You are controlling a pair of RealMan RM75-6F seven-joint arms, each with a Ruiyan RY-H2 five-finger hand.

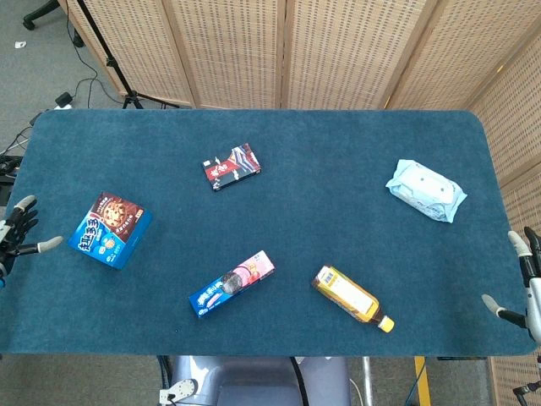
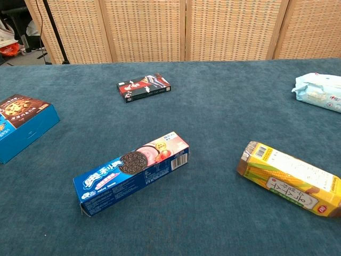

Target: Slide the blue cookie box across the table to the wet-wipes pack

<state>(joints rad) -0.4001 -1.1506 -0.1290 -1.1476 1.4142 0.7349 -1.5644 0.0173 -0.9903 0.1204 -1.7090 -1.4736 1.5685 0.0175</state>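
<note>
Blue cookie box (image 1: 110,229) lies untouched; only the head view shows both hands' (image 1: 15,237) (image 1: 522,283) empty, spread fingers.

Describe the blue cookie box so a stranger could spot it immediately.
On the blue table, look at the left end, near the left hand. The cookie box lies flat there: squarish and bright blue, with chocolate-chip cookies pictured on a brown panel, unlike the long, narrow sandwich-cookie box nearer the middle.

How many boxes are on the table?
3. The blue cookie box lies near the table's left edge, the long sandwich-cookie box near the front middle, and the small dark box farther back. The bottle and wipes pack aren't boxes. None looks hidden.
</note>
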